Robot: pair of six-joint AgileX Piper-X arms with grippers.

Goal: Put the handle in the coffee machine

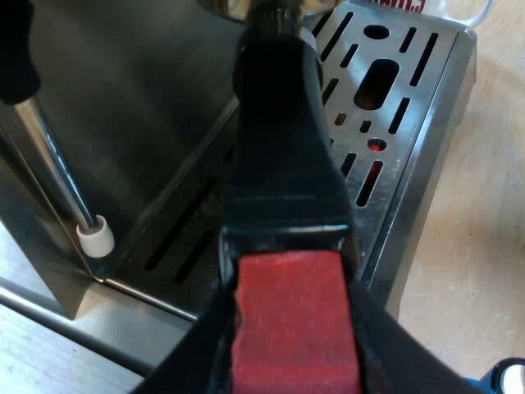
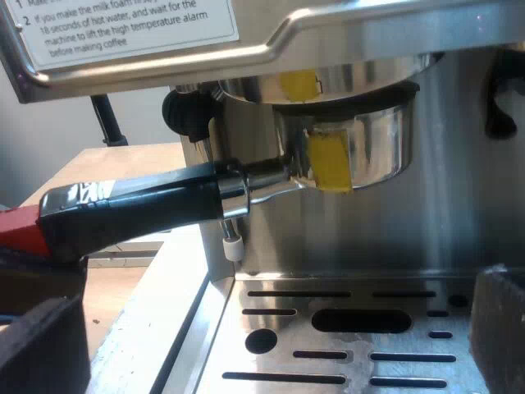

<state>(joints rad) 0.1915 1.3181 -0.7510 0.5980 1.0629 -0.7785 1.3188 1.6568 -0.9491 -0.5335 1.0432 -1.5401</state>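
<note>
- The left claw [image 1: 293, 328] was clamped on the red end [image 1: 295, 316] of the handle [image 1: 283, 148], with one black finger [image 1: 193, 353] pressed to each side of it.
- From that grip, the dark handle ran straight away from the claw toward the front of the coffee machine [image 1: 123, 98], passing above the slotted drip tray [image 1: 410, 98].
- A thin metal steam pipe [image 1: 57, 172] with a white tip hung beside the handle, near the tray's inner edge.
- The tray's outer edge stood on the pale wooden desk [image 1: 484, 246].
- From the right wrist, the holder [image 2: 349, 152] sat up under the machine's brew head, its metal cup touching the ring above it.
- A yellow strip [image 2: 328, 160] on the cup stood a little off from the yellow mark [image 2: 297, 82] on the ring.
- I could not tell whether the holder was locked.
- The handle stuck out sideways from the cup, level, and ended in red at its far end.
- The right claw [image 2: 271, 328] hung low over the drip tray in front of the machine, its fingers [image 2: 41, 345] wide apart and holding nothing, well below the holder.
</note>
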